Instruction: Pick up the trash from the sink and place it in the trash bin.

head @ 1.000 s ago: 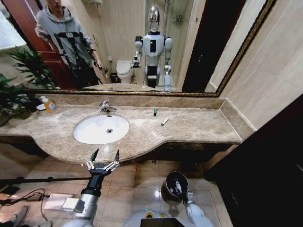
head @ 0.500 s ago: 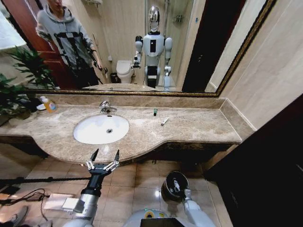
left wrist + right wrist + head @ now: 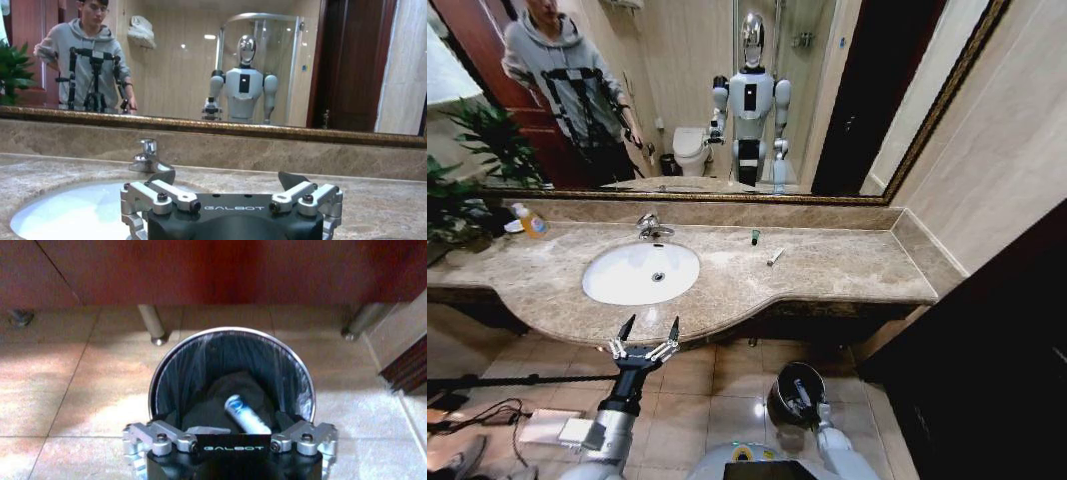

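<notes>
The white oval sink (image 3: 617,285) sits in the beige counter, its basin (image 3: 67,215) bare. On the counter to its right lie two pieces of trash: a small green-capped piece (image 3: 754,237) and a thin pale stick (image 3: 774,257). My left gripper (image 3: 648,328) hangs open in front of the counter edge, below the sink, with nothing between its fingers (image 3: 163,176). The black trash bin (image 3: 777,385) stands on the floor. My right gripper (image 3: 230,417) hovers open over its rim (image 3: 160,375). A white tube with blue print (image 3: 245,416) lies inside the bin.
A chrome faucet (image 3: 652,228) stands behind the basin. An orange soap bottle (image 3: 531,221) and a plant (image 3: 462,190) are at the counter's far left. Cables (image 3: 487,412) lie on the floor at left. A dark cabinet (image 3: 997,370) stands at right.
My right arm has shifted slightly beside the bin. The left arm and the pieces on the counter have stayed put.
</notes>
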Motion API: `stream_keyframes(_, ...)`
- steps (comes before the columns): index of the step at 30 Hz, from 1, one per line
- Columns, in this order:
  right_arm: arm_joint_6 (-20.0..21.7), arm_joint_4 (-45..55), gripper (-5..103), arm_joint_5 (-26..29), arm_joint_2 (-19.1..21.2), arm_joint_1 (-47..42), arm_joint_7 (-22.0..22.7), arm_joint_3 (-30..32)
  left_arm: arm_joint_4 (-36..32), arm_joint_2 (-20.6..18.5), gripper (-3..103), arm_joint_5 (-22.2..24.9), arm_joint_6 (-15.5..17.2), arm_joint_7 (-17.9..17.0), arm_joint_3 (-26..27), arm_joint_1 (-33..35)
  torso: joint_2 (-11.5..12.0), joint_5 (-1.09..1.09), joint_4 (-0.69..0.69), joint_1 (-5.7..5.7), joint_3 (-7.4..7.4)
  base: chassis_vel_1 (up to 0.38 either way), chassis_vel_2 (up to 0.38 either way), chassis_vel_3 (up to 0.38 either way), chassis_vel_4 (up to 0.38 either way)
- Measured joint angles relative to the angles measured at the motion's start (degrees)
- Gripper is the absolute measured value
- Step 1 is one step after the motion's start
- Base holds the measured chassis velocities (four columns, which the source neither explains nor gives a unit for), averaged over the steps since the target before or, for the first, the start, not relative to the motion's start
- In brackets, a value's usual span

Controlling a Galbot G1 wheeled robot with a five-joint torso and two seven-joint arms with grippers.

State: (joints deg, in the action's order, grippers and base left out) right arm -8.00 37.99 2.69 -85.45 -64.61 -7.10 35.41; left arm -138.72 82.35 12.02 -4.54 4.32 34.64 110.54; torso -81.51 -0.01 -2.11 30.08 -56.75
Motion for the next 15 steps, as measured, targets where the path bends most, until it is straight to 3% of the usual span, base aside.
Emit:
stream_keyframes(4, -2.0, 5.3, 100, -2.4, 0.0, -3.4, 1.4, 0.2, 0.0, 0.0, 100, 0.0, 0.0, 0.0, 0.0, 0.0, 0.0, 0.02, 0.00, 0.00, 0.00, 0.000, 0.000, 0.000, 0.000)
stream_keyframes(6, -4.9, 9.6, 100, -7.3, -0.1, -6.6, 5.0, 1.3, 0.0, 0.0, 100, 0.0, 0.0, 0.0, 0.0, 0.0, 0.0, 0.01, 0.00, 0.00, 0.00, 0.000, 0.000, 0.000, 0.000)
stream_keyframes(8, -5.9, 13.0, 100, -8.9, -0.1, -8.8, 7.0, 1.5, 0.0, 0.0, 100, 0.0, 0.0, 0.0, 0.0, 0.0, 0.0, 0.02, 0.01, 0.00, 0.00, 0.000, 0.000, 0.000, 0.000)
stream_keyframes(15, -10.1, 30.0, 100, -10.4, 0.0, -17.9, 14.0, 2.5, 0.0, 0.0, 100, 0.0, 0.0, 0.0, 0.0, 0.0, 0.0, 0.01, 0.00, 0.00, 0.00, 0.000, 0.000, 0.000, 0.000)
